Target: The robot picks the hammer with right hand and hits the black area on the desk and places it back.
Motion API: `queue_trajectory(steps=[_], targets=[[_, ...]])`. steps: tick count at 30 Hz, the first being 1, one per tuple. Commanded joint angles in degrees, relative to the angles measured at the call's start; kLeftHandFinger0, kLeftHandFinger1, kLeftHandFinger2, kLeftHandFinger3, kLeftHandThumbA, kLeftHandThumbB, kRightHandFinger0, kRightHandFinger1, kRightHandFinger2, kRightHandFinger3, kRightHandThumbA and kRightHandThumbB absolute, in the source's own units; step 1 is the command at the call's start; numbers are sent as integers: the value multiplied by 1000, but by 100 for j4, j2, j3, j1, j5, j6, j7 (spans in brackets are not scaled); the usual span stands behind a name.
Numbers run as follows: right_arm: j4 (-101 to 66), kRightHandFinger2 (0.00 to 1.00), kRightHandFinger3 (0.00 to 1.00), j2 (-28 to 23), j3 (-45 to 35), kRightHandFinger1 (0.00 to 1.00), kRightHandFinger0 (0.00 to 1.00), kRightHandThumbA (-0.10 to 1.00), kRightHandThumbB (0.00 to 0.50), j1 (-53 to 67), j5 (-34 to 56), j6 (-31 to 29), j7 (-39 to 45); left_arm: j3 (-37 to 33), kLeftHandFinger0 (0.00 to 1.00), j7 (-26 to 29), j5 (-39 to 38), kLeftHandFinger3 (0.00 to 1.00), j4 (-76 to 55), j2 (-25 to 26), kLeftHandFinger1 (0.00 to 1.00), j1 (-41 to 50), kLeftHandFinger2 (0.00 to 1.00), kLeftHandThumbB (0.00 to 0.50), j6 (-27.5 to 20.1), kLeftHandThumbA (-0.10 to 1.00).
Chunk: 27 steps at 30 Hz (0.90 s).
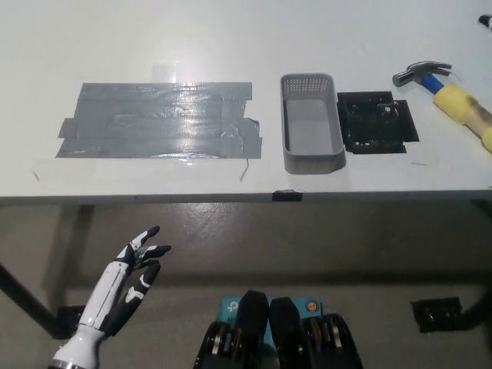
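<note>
The hammer (453, 96) lies flat on the white desk (231, 38) at the far right. Its metal head (419, 73) points left, just above the top right corner of the black area (377, 123). Its blue neck and yellow grip run down to the right edge of the picture. Nothing holds the hammer. Of my black right hand (487, 23) only a dark sliver shows at the top right edge, well apart from the hammer. My white left hand (132, 270) rests open at the lower left, below the desk's front edge.
A grey perforated basket (311, 157) stands just left of the black area, touching its edge. A wide patch of grey tape (161, 119) covers the desk's left half. The desk's front edge (231, 197) crosses the picture's middle, with floor below.
</note>
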Motion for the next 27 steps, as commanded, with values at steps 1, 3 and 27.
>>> queue_trajectory(steps=[1,3,27], targets=[[-5252,1000,1000,827,-258,1000,1000,1000,337,1261,226,-245,-432,91,835,36,-17,955,-254,92,849,-231,825,118,-40,951],[-5720,1000,1000,1188,58,1000,1000,1000,341,1878,-29,-257,-356,87,847,46,-11,978,-212,71,871,-359,855,144,-29,971],[-2647,1000,1000,2038,520,1000,1000,1000,232,4607,305,-2007,-555,-15,1000,18,-67,1000,-251,-151,1000,19,1000,166,-197,1000]])
